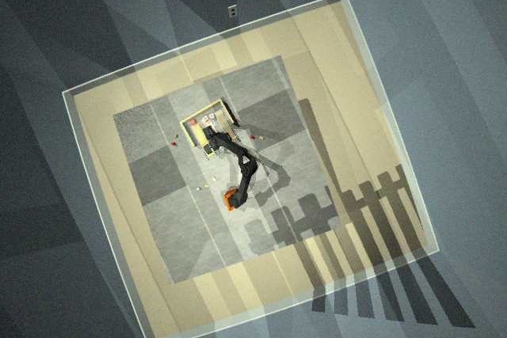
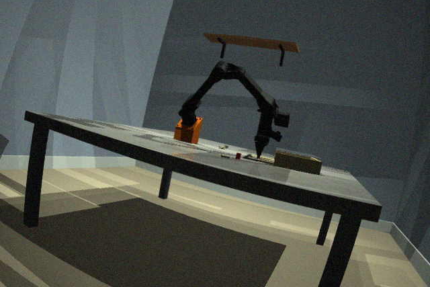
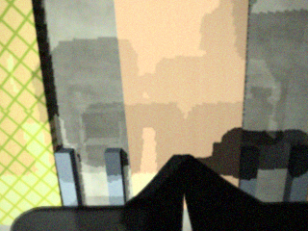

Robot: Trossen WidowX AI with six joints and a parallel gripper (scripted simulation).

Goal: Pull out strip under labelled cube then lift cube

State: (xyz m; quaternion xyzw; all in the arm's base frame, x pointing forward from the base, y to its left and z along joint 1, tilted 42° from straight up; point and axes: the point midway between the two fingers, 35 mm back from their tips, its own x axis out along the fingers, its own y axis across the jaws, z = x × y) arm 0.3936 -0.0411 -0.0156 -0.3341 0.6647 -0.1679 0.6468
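My gripper (image 2: 259,156) (image 3: 181,163) is shut, with nothing between its fingertips. It points down low over a plain peach strip (image 3: 183,63). A yellow strip with green lattice lines (image 3: 16,63) (image 1: 200,134) lies to its left in the wrist view. Tan strips (image 1: 224,121) lie on the other side in the top view. Two pale cubes with pinkish faces, one (image 1: 204,118) beside the other (image 1: 211,115), and a red cube (image 1: 192,122) stand near the tray's back wall. Labels are too small to read, and the arm hides part of the strips.
A three-sided yellowish tray wall (image 1: 200,111) (image 2: 297,162) surrounds the cubes. Blue upright guides (image 3: 67,175) (image 3: 115,173) stand beside the strips. A small red block (image 1: 252,136) (image 2: 238,155) and a tan piece (image 1: 261,137) lie outside it; another red piece (image 1: 173,143) lies opposite.
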